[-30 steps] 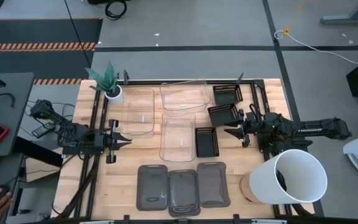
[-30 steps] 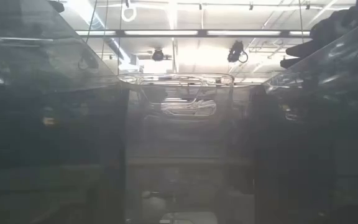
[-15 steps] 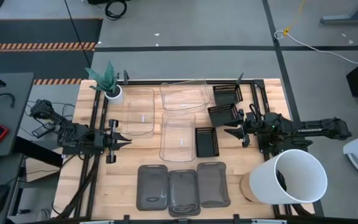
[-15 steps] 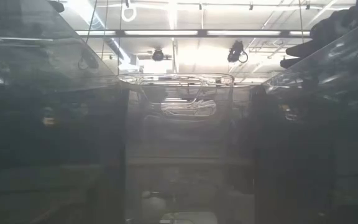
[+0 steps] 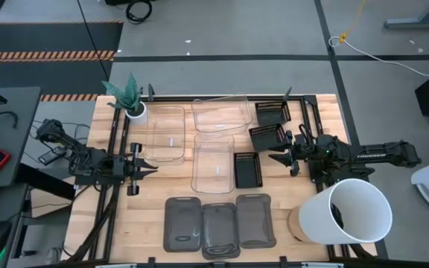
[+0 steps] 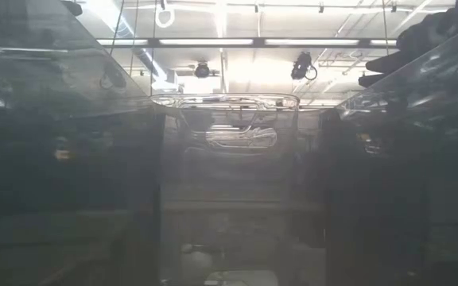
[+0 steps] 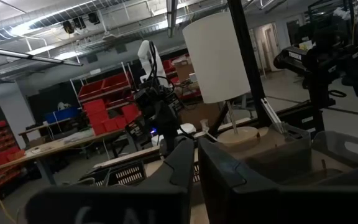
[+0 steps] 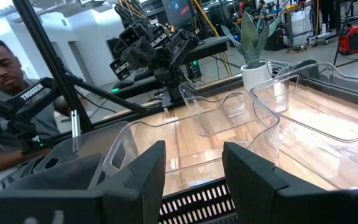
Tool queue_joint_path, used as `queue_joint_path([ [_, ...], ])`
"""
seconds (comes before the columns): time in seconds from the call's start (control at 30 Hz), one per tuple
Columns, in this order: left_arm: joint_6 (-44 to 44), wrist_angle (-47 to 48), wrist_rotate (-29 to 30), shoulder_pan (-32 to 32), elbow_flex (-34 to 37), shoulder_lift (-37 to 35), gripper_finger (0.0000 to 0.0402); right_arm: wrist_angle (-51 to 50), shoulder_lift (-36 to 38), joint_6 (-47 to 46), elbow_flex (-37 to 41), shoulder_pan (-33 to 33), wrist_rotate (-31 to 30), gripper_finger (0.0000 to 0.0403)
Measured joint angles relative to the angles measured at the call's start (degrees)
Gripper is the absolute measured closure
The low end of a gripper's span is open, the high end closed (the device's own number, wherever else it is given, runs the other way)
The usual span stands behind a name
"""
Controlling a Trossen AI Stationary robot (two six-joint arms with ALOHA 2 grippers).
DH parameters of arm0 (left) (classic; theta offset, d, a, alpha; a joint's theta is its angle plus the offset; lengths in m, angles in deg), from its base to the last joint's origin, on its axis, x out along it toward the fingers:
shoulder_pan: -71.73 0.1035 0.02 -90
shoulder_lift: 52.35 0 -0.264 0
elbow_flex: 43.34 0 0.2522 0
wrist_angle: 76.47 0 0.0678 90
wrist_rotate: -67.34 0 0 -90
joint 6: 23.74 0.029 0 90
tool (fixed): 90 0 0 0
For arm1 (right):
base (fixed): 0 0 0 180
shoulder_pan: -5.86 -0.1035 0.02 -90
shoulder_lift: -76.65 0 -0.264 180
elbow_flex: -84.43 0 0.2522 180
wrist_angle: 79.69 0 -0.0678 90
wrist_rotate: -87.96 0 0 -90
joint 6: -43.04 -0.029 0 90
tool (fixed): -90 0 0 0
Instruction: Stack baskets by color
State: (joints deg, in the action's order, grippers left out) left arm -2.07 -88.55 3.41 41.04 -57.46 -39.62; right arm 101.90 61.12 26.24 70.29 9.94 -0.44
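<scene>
Left gripper (image 5: 149, 168) sits at the table's left edge, fingers nearly pressed together, holding nothing; bare wood lies between it and the nearest clear bin (image 5: 166, 134).

Right gripper (image 5: 276, 158) has fingers spread, empty, just beside the middle black bin (image 5: 267, 138) (tips pointing left).

Three clear bins fill the centre, unstacked, the far one (image 5: 220, 114) tilted. Three black bins run along their right side. Three grey bins (image 5: 219, 222) sit side by side at the near edge. White lamp (image 5: 356, 211) crowds the near right corner; plant pot (image 5: 135, 111) stands far left.
</scene>
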Motion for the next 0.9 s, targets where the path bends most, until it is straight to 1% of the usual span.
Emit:
queue_joint_path([
  [0.17,0.00,0.00,0.00,-0.01,0.00,0.00,0.0366,0.00,0.01,0.01,0.00,0.00,0.00,0.0238],
  [0.47,0.00,0.00,0.00,-0.02,0.00,0.00,0.0376,0.00,0.00,0.01,0.00,0.01,0.00,0.0238],
  [0.9,0.00,0.00,0.00,-0.02,0.00,0.00,0.0369,0.00,0.00,0.02,0.00,0.02,0.00,0.0238],
])
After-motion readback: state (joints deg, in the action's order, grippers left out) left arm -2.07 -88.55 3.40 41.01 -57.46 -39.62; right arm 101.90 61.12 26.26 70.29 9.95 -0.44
